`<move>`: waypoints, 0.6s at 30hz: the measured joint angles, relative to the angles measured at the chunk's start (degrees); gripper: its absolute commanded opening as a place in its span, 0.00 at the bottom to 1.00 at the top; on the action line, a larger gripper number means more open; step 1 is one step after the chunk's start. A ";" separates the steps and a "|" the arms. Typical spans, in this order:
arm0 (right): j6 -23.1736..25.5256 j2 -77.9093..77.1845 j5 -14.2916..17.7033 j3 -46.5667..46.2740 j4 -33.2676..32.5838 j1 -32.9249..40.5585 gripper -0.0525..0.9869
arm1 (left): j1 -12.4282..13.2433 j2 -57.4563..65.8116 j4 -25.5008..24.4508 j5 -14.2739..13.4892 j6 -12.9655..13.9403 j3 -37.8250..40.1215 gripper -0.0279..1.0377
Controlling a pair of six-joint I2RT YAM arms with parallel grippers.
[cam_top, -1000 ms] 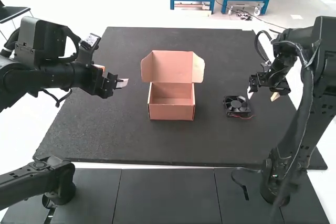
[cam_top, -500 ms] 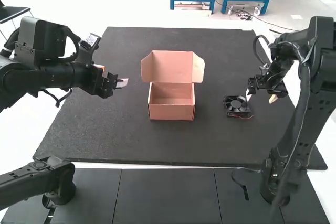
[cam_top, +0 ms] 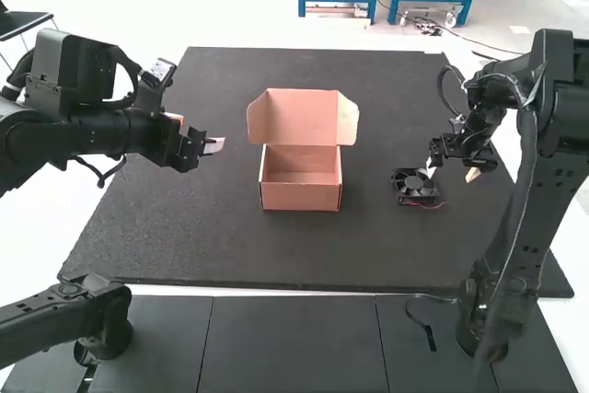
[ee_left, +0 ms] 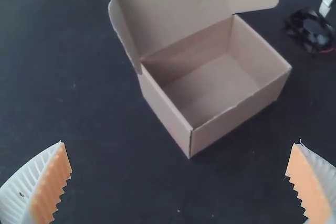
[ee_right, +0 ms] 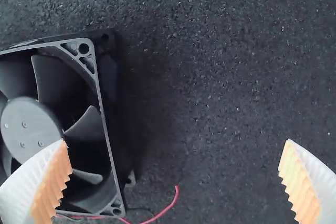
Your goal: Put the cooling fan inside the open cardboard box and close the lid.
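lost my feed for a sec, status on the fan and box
Left gripper open, beside cardboard box. Right gripper open, over cooling fan. Fan on mat, ungripped; box empty, lid up. Nothing between them.

one open cardboard box (cam_top: pixel 301 177) at the middle of one black mat (cam_top: pixel 184 227). one cooling fan (cam_top: pixel 416 186), at 3 o'clock from the box, with one red wire (ee_right: pixel 168 203). two grippers: the left gripper (cam_top: pixel 208 147) at 9 o'clock of the box, the right gripper (cam_top: pixel 453 169) at 3 o'clock, each with two ribbed white fingers (ee_left: pixel 47 182).
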 measured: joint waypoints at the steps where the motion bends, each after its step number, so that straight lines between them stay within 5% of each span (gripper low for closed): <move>1: 0.00 0.07 0.04 -0.02 0.00 0.00 0.92 | 0.00 0.00 0.00 0.00 0.00 0.00 0.93; 18: 0.61 3.65 1.36 0.00 0.33 0.07 0.92 | 0.02 0.04 0.76 0.00 0.00 1.62 0.93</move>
